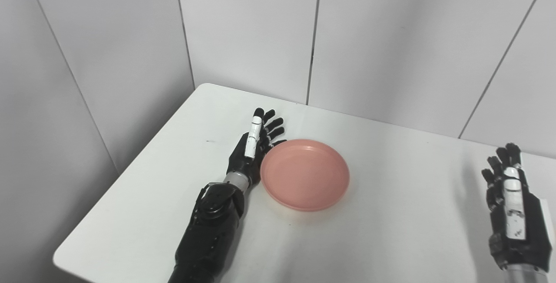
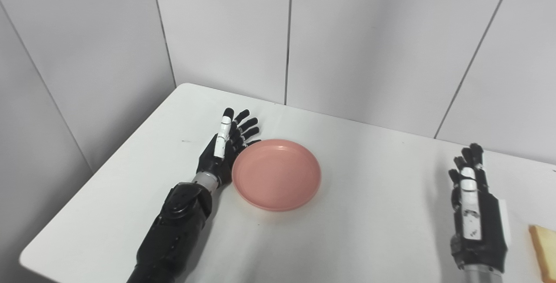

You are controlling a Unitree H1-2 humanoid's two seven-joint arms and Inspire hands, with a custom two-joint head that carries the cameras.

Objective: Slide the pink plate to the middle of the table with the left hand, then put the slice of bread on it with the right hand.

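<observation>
The pink plate [image 1: 305, 173] lies empty on the white table [image 1: 391, 213], left of its middle. My left hand [image 1: 254, 146] is open, fingers straight and pointing away, its palm side against the plate's left rim. My right hand [image 2: 473, 207] is open and empty, held upright near the table's right side. The slice of bread [image 2: 545, 248] lies on the table at the far right, just right of my right hand; only its edge shows in the right eye view.
Grey wall panels [image 1: 369, 35] stand close behind the table. The table's left edge [image 1: 126, 178] runs diagonally, with a drop beyond it.
</observation>
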